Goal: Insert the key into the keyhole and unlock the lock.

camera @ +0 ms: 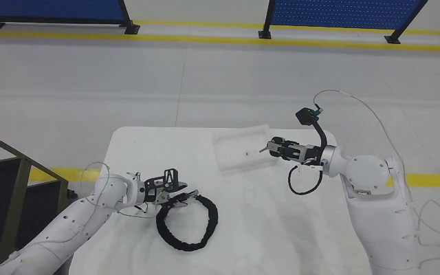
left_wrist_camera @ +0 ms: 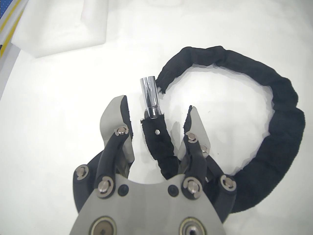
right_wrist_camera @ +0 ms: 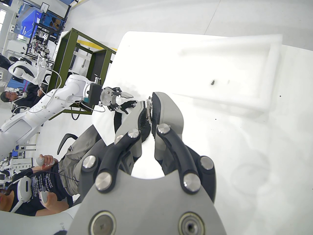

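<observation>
Currently the black fabric-sleeved cable lock (left_wrist_camera: 281, 103) is lying looped on the white table (camera: 275, 227), its chrome cylinder end (left_wrist_camera: 150, 97) sitting untouched between the left gripper's (left_wrist_camera: 157, 103) wide-spread fingers. Well apart, near the white foam tray (camera: 240, 148), the right gripper (right_wrist_camera: 149, 103) is pinching the small metal key (right_wrist_camera: 147, 110) (its blade is sticking out). The left should probably be clamping that cylinder firmly before the key is lined up with the keyhole.

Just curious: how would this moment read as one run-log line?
left claw: open around lock end | right claw: shut on key | key: apart from lock

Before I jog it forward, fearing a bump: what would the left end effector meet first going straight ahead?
The black-sleeved lock end, chrome cylinder at its tip, lies inside the open left end effector; it would probably hit its palm first; depth unclear.
</observation>
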